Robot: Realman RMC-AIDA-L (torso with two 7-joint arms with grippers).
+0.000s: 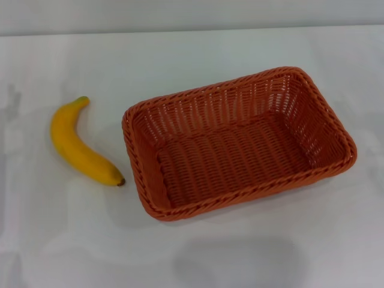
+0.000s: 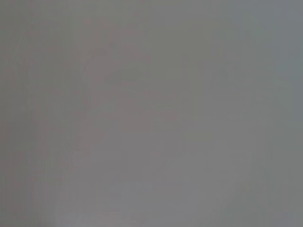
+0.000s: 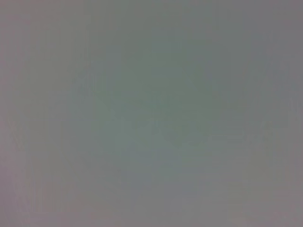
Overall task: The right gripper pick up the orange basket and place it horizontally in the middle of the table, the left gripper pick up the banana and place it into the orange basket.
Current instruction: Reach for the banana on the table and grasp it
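Note:
The orange basket rests on the white table, right of centre in the head view. It is empty and lies at a slight diagonal, its far right corner highest in the picture. The banana lies on the table to the basket's left, a short gap away, with its green stem end pointing away from me and its dark tip toward the basket's near left corner. Neither the left gripper nor the right gripper appears in any view. Both wrist views show only a plain grey surface.
The table's far edge meets a pale wall at the top of the head view. Bare white tabletop surrounds the basket and banana on all sides.

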